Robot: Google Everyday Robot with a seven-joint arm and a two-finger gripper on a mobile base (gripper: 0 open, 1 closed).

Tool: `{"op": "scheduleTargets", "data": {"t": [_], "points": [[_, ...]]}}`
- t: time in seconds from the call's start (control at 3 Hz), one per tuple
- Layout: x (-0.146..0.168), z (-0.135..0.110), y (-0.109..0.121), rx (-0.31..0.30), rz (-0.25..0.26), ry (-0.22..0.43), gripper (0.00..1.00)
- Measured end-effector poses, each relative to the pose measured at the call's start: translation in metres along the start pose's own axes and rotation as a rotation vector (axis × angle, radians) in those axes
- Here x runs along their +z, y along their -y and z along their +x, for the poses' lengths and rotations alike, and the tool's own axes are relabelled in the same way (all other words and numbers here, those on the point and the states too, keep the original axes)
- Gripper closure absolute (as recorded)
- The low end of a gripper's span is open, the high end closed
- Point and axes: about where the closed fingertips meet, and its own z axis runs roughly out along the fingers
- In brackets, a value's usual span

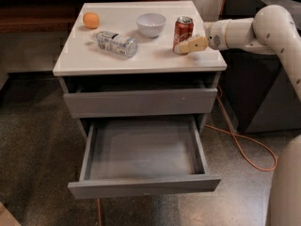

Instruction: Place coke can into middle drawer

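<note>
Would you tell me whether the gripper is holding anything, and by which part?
Cannot be told: the gripper sits low against the side of the upright coke can on the cabinet top.

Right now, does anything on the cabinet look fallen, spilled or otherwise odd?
Only the bottle: it lies on its side between the orange and the bowl, with nothing spilled. The can stands upright, with the gripper close beside it.
</note>
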Motion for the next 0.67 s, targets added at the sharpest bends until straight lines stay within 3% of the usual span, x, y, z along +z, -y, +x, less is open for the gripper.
{"op": "scheduleTargets", "data": {"t": [0.33,0.67], "points": [[0.019,-0.009,0.009,0.008,-0.004,0.032,0.00],[0.030,-0.017,0.007,-0.001,-0.020,0.047,0.14]]}}
